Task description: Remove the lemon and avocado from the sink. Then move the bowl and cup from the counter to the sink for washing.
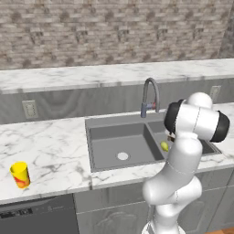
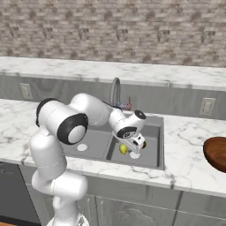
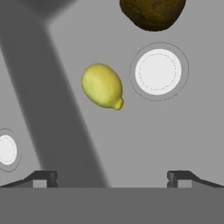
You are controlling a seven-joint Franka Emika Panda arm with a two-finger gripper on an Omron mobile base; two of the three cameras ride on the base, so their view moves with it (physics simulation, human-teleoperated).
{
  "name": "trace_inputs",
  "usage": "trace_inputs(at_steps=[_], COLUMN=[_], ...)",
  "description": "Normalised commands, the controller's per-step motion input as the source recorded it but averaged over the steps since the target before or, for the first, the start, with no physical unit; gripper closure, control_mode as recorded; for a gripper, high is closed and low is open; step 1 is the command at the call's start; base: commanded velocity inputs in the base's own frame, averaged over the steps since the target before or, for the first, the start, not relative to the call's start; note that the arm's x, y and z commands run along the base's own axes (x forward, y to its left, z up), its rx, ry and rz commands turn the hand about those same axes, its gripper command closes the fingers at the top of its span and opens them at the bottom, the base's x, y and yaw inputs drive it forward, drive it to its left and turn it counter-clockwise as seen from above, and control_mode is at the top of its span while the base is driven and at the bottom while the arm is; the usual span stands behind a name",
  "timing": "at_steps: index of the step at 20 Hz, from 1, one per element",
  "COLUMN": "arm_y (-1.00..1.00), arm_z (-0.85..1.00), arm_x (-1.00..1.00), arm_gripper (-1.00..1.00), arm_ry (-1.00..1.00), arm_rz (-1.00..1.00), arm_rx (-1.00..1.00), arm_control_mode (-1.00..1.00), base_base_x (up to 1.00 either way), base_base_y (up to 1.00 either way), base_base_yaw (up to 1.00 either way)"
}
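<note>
The lemon (image 3: 102, 85) lies on the floor of the sink's (image 3: 148, 140) right basin, just left of a white drain (image 3: 158, 71). The dark avocado (image 3: 152, 13) sits beyond the drain, cut off by the top edge of the hand view. My gripper (image 3: 111, 178) hangs open above the basin, its fingertips (image 3: 41, 178) wide apart with nothing between them. From the right base view, the gripper (image 2: 138, 145) hovers over the lemon (image 2: 123, 149). The yellow cup (image 1: 20, 175) stands on the counter far left of the sink (image 1: 89, 123). The brown bowl (image 2: 216, 152) rests on the counter to the right.
A curved metal faucet (image 1: 150, 96) rises behind the sink. The divider between basins (image 3: 57, 109) runs left of the lemon, with the other basin's drain (image 3: 6, 150) beyond it. Wall outlets (image 1: 29, 109) sit on the backsplash. A dishwasher front (image 1: 36, 217) lies below the cup.
</note>
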Motion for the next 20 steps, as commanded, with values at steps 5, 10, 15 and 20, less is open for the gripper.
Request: trace_inputs(at_steps=[5,10,15,20], arm_y=[0.0,-0.01,-0.02,-0.02], arm_z=[-0.13,-0.13,-0.14,-0.16], arm_x=[0.12,0.14,0.12,0.06], arm_gripper=[-1.0,-1.0,-1.0,-1.0], arm_ry=[0.0,0.0,-0.01,-0.11], arm_rz=[0.0,0.0,0.0,0.0], arm_rx=[0.01,0.0,0.0,0.0], arm_control_mode=[-1.0,-1.0,-1.0,-1.0], base_base_x=[0.0,0.0,0.0,0.0], base_base_y=[0.0,0.0,0.0,0.0], base_base_yaw=[0.0,0.0,0.0,0.0])
